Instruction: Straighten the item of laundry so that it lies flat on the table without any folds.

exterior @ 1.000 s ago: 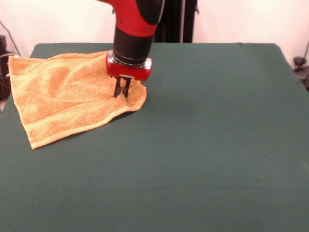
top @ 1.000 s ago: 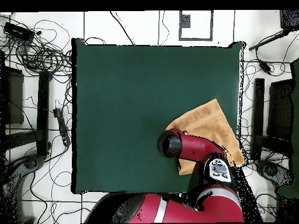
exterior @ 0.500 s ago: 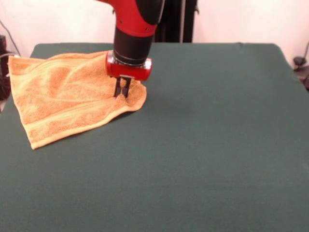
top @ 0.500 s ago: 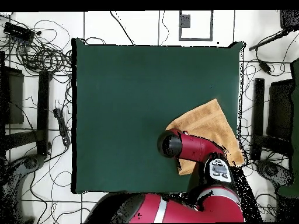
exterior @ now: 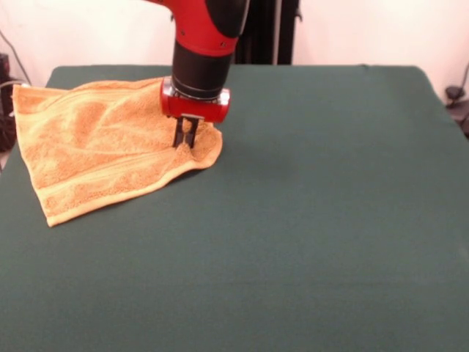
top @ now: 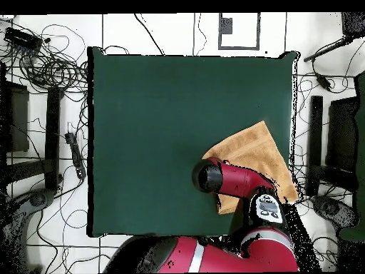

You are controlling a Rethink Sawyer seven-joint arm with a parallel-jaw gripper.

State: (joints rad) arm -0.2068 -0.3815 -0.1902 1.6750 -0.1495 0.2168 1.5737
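We found the towel lying at one end of the green bench, close to a corner, with one tip reaching to or slightly past the bench edge in the overhead view. It was spread out but not flat: soft ridges ran across its middle, and the corner nearest the bench centre was bunched up. The gripper stood vertically over that bunched corner, its fingers down in the cloth and drawn close together, apparently pinching a small tuft of terry.

We judged the hold to be shallow. A pull toward the bench centre could let the tuft slip free and leave the corner crumpled. If the pinch had caught two layers, dragging would carry a fold along instead of opening it. A pull along the wrong line could also haul the whole towel sideways, since nothing anchored the far edge, or tip more cloth over the bench edge.
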